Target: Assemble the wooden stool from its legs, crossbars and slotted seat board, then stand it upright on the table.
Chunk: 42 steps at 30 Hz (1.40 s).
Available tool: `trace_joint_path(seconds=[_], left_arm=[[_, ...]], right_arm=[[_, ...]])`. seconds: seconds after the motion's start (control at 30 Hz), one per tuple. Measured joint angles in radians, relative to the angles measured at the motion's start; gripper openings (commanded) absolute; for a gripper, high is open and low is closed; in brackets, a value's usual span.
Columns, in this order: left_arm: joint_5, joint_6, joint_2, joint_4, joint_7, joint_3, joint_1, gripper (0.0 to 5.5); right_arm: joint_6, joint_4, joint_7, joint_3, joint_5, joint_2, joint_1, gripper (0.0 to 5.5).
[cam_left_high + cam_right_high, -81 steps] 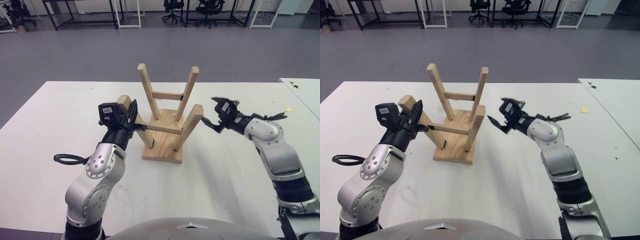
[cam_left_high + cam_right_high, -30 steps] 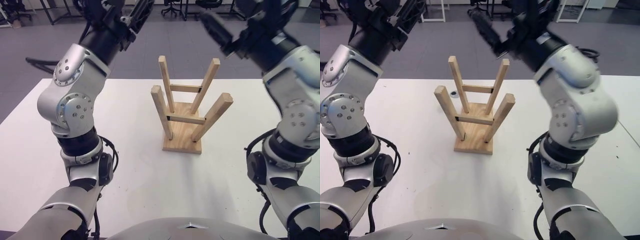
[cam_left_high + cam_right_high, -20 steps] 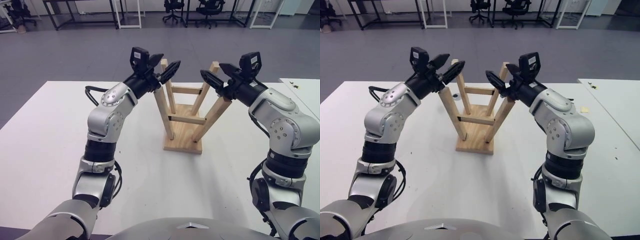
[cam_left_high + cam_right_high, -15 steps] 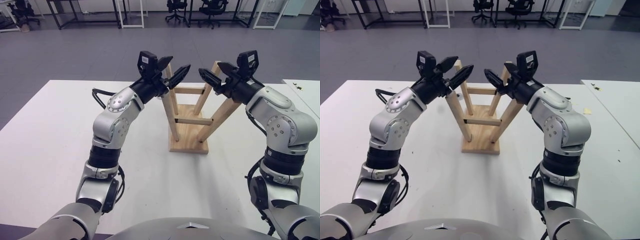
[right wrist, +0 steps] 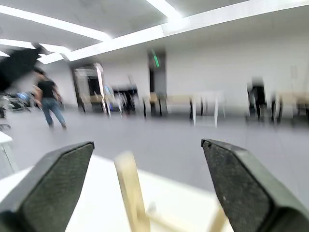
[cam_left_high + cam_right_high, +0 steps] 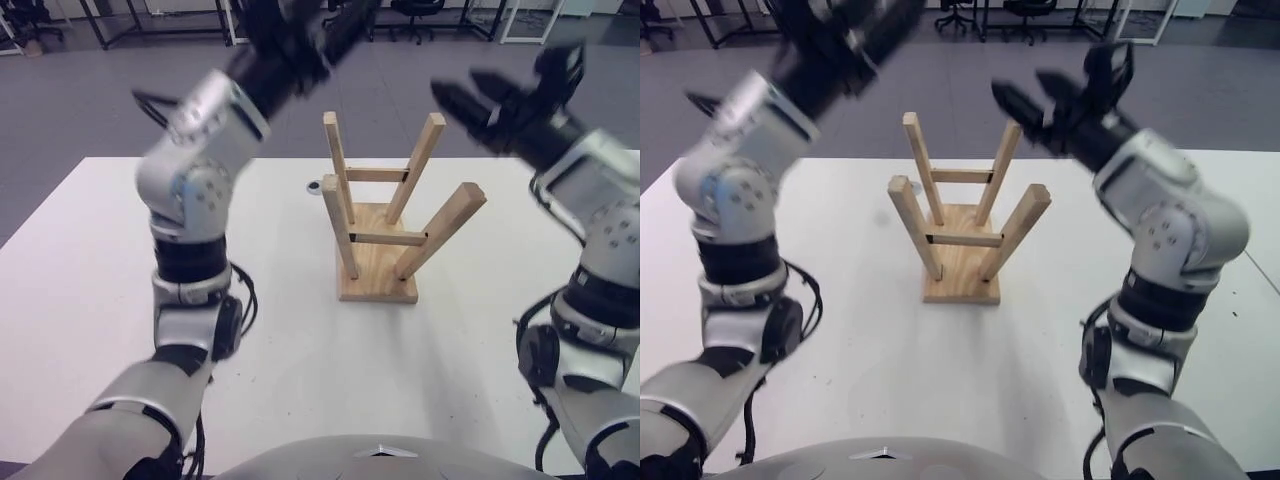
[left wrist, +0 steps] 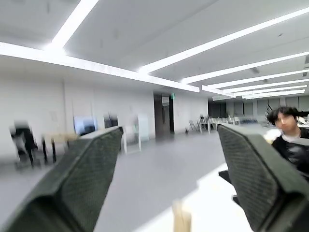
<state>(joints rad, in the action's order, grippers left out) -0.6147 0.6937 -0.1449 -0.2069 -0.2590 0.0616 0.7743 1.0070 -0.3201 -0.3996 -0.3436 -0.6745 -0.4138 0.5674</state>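
The left end effector (image 6: 335,18) is smeared and partly cut off by the top edge of the head view, left of centre. In its wrist view the two fingers (image 7: 72,188) stand spread wide with nothing between them. The white table (image 6: 70,270) runs off the left edge of the frame, and there is broad open surface on that side and in front of the stool. A small round thing (image 6: 313,185) lies just left of the stool, too small to make out. The stool (image 6: 385,215) stands upside down mid-frame, with its seat board (image 6: 377,288) flat on the table. Four legs (image 6: 341,232) splay upward, joined by two crossbars (image 6: 385,238). Both end effectors hang above the stool and apart from it, gripping nothing. The right end effector (image 6: 455,82), blurred in the upper right, is spread too. It sits just above and right of the far right leg's top. The table passes behind that arm.
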Motion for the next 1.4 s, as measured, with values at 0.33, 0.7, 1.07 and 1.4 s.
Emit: trace_joint_path(seconds=[0.33, 0.7, 1.07, 1.4], left_arm=[[0.125, -0.048, -0.046, -0.040, -0.006, -0.158, -0.193, 3.61], [0.117, -0.160, -0.134, -0.022, -0.054, 0.066, 0.055, 3.61], [0.225, -0.182, -0.354, 0.019, -0.046, 0.326, -0.420, 3.61], [0.394, -0.135, -0.678, -0.184, -0.398, 0.041, -0.960, 3.61]], right_arm=[[-0.186, 0.044, 0.017, 0.072, 0.054, 0.006, -0.058, 4.18], [-0.202, 0.191, 0.001, 0.055, 0.077, -0.104, 0.043, 4.18], [-0.231, -0.325, -0.275, 0.455, 0.088, -0.176, -0.162, 4.18], [-0.386, 0.257, 0.003, 0.063, 0.287, -0.275, 0.038, 4.18]])
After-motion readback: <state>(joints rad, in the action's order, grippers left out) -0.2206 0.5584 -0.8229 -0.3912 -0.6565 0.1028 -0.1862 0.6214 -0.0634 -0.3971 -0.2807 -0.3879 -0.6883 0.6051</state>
